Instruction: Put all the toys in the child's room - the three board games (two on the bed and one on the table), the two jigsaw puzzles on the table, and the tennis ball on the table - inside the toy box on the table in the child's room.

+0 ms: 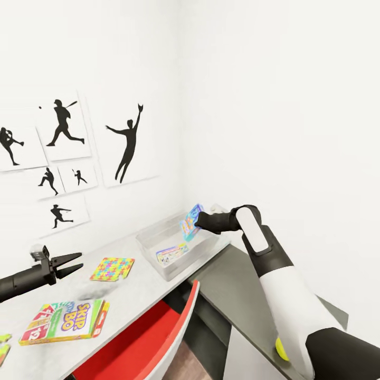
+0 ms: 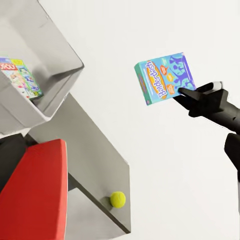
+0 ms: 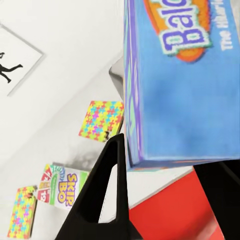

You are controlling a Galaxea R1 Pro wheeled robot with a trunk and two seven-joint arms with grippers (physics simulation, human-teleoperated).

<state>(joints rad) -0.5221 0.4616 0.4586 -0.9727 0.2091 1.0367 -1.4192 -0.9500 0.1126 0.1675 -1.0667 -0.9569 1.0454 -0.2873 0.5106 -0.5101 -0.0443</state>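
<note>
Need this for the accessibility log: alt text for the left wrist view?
The right gripper holds a blue game box in the air against a white wall. Beside it: a grey bin with another game inside, a red chair and a tennis ball.

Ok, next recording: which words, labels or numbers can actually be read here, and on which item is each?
"Balderdash": blue game box held in the right gripper, above the toy box.
"SKIP BO": white game box lying on the table.
Print on the game inside the toy box: too small to read.
Jigsaw puzzles: no text.
</note>
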